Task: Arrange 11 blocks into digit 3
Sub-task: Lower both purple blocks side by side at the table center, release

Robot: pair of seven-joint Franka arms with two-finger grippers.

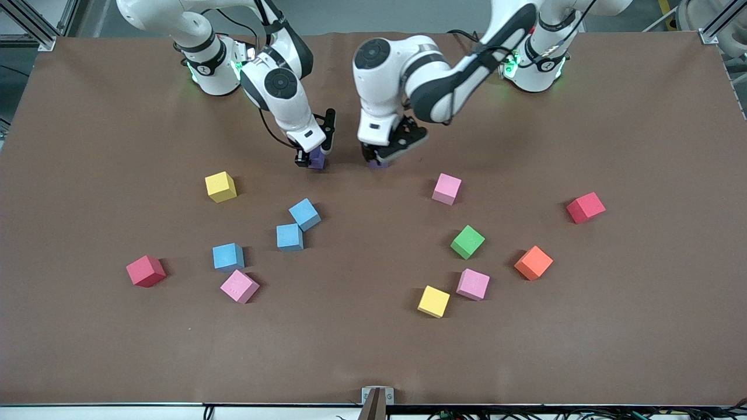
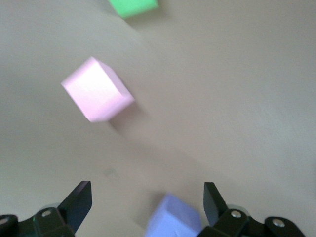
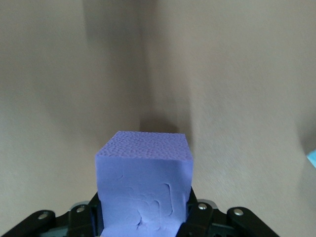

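Note:
My right gripper (image 1: 315, 155) is shut on a purple block (image 1: 317, 159) (image 3: 143, 180), low over the table in front of the arms' bases. Beside it, my left gripper (image 1: 378, 158) (image 2: 146, 202) stands open well above a second purple block (image 1: 378, 164) (image 2: 174, 220), which rests on the table. Loose blocks lie nearer the camera: yellow (image 1: 220, 186), three blue (image 1: 304, 214) (image 1: 289, 237) (image 1: 228, 256), pink (image 1: 239, 286), pink (image 1: 446, 188) (image 2: 97, 92), green (image 1: 467, 241) (image 2: 133, 6), orange (image 1: 533, 262), pink (image 1: 473, 284), yellow (image 1: 433, 301). No digit 3 figure is in view.
Two red cubes lie on the brown table: one (image 1: 146, 271) toward the right arm's end, one (image 1: 585, 207) toward the left arm's end. A metal bracket (image 1: 377, 399) sits at the table's near edge.

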